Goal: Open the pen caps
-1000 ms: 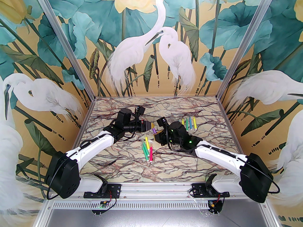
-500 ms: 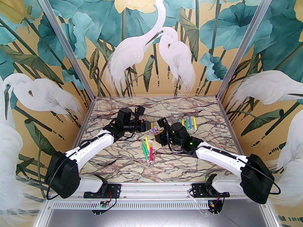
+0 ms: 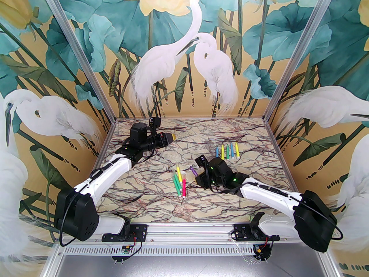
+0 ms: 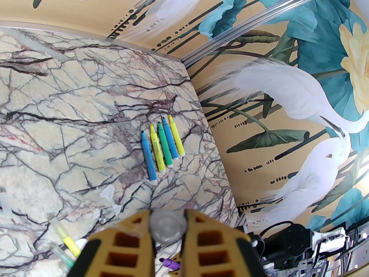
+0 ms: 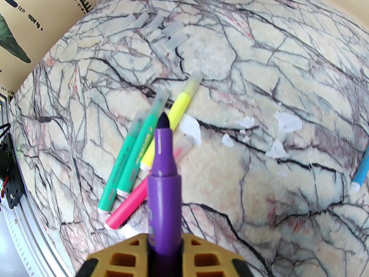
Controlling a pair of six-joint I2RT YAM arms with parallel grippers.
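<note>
**Operator:** What is lying nearest the arm bases?

**Technician:** Four capped pens (image 5: 140,151) are lying in a loose fan near the middle of the table (image 3: 150,195): two green, one yellow, one pink.

**Operator:** What is the right gripper (image 5: 165,242) doing?

**Technician:** It is clamping the rear barrel of the purple pen (image 5: 164,166), just beside that fan. The jaws are closed on it and the dark tip is pointing out bare.

**Operator:** And farther back?

**Technician:** Five uncapped pens (image 4: 165,144) are lying side by side toward the far right corner: two blue, two yellow, one green. That is making ten pens in all. The left gripper (image 4: 167,215) is hovering near the far left corner, pinching one pen cap (image 4: 168,229). The loose caps (image 5: 173,29) are lying a little left of the table's middle. Five or six are showing, but blur is preventing an exact count.

**Operator:** Handling notes?

**Technician:** The parts are judged light, stiff, smooth plastic. Being round, they are likely to roll or slip. Recommended hold: one gripper taking the barrel at mid-length, the other taking the cap, both pulling along the pen's axis.
</note>
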